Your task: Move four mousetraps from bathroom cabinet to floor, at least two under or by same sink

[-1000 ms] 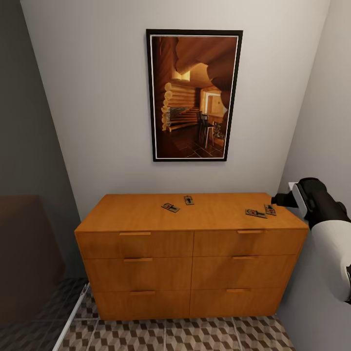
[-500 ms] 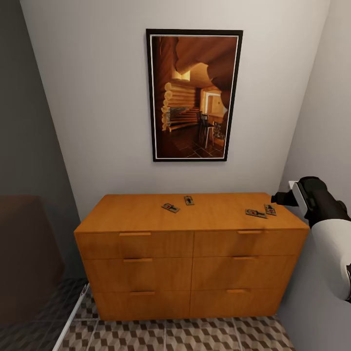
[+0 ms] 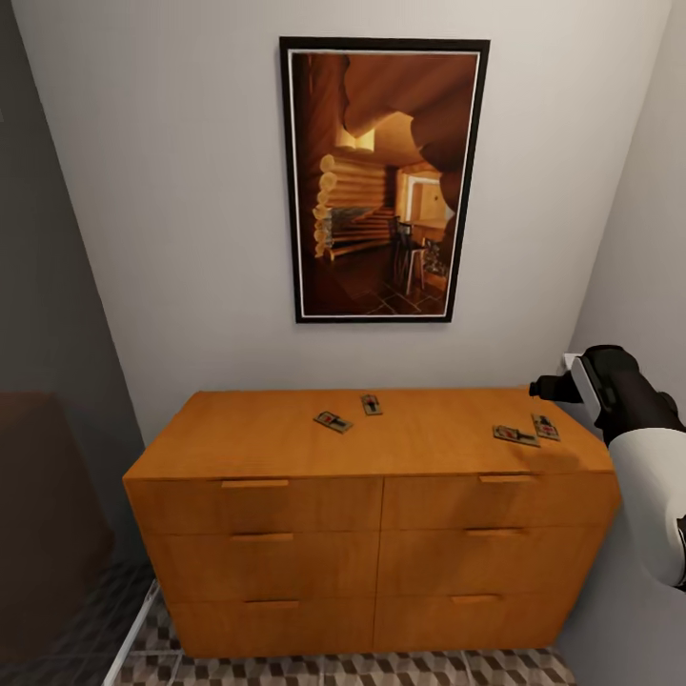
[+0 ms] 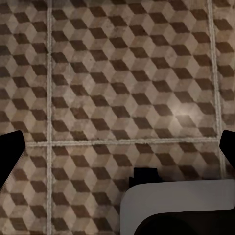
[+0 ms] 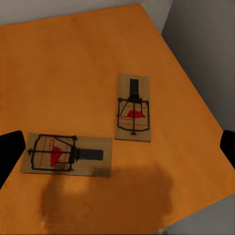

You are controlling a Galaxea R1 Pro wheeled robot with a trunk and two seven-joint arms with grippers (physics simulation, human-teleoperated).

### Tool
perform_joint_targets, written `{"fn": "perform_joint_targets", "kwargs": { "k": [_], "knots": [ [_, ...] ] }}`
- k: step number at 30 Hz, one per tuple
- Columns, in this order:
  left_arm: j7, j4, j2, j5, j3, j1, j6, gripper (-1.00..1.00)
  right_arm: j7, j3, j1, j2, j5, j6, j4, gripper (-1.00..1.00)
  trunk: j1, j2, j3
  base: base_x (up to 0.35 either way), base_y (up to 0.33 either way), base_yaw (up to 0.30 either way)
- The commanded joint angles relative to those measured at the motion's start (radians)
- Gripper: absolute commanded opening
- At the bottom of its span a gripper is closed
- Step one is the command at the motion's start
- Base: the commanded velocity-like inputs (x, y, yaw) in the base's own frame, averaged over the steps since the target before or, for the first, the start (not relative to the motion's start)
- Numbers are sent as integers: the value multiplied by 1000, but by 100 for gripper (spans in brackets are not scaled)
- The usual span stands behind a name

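Right gripper (image 5: 117,147) fingertips cut off at frame edges, spread wide, poised above two mousetraps (image 5: 133,108) on cabinet (image 3: 419,443), left gripper (image 4: 117,152) likewise spread, facing bathroom floor (image 4: 117,73).

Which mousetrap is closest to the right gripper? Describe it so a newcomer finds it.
Start at the orange-brown cabinet under the framed picture. Two pairs of mousetraps lie on its top; take the pair at the right end. The target mousetrap is the one nearest the right corner, beside its partner.
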State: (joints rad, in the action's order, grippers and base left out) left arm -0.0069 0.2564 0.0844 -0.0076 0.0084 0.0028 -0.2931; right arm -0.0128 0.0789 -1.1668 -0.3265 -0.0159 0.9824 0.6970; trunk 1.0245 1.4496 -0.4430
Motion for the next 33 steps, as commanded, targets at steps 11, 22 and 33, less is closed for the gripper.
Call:
{"fn": "perform_joint_targets", "kwargs": {
  "k": [11,22,33],
  "knots": [
    [-1,1,0,-1,1,0,-1,100,-1,-1,-1,4,-1,3,1,100,1,0,-1,105,0,0],
    [-1,1,0,-1,1,1,-1,100,0,0,-1,2,-1,2,2,100,1,0,-1,6,0,0],
    [-1,1,0,0,1,0,-1,100,0,2,-1,1,-2,2,2,100,1,0,-1,0,0,0]
  ]
}}
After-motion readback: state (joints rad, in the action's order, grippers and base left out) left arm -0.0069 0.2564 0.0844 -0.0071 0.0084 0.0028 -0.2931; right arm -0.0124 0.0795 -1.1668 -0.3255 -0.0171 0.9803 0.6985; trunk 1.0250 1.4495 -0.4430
